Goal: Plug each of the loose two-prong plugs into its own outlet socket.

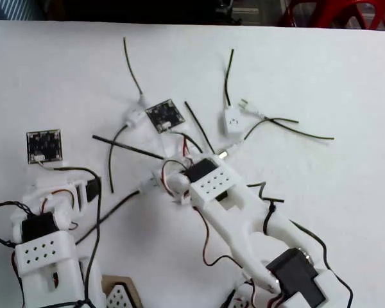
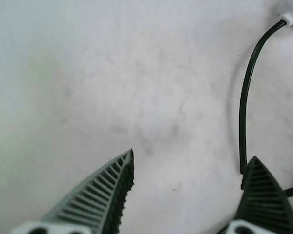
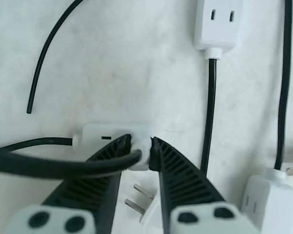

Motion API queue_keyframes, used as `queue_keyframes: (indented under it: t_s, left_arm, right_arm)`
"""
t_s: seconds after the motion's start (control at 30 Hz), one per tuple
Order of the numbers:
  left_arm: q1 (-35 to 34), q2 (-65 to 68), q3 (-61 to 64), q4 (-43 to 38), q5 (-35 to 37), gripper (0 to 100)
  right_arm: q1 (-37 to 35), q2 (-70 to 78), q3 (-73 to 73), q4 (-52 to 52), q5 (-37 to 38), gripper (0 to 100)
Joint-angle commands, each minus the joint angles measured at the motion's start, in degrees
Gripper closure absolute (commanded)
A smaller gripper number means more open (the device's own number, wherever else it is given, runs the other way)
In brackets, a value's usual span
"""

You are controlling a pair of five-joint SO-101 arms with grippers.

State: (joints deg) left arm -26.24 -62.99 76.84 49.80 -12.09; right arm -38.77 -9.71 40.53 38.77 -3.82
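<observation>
Seemingly only one plug had yet been plugged in: a white connector (image 3: 105,136) was pinched in the right gripper (image 3: 140,142), a plug (image 3: 136,200) was seen bare-pronged beside it, a socket (image 1: 233,120) at that gripper's 1 o'clock looked unfilled, and the left gripper (image 2: 192,157), at its 9 o'clock, was held spread over the table (image 2: 136,73).

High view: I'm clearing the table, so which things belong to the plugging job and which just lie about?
Job: socket, plug beside it, connector in the right gripper.
Part of the arms, not lying about: left black board, middle black board.
</observation>
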Motion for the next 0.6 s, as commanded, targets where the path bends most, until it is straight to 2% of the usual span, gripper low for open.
queue_keyframes:
  t_s: [0.0, 0.13, 0.57]
  left_arm:
    - [-0.57, -1.19, -0.26, -1.14, 0.18, 65]
    - [-0.57, -1.19, -0.26, -1.14, 0.18, 65]
    - [-0.57, -1.19, -0.26, -1.14, 0.18, 65]
  right_arm:
    - [-1.45, 4.18, -0.62, 1.1, 1.93, 98.1]
    - [-1.89, 8.13, -0.79, 1.01, 3.34, 98.1]
    - [-1.63, 7.43, 0.79, 1.54, 3.34, 98.1]
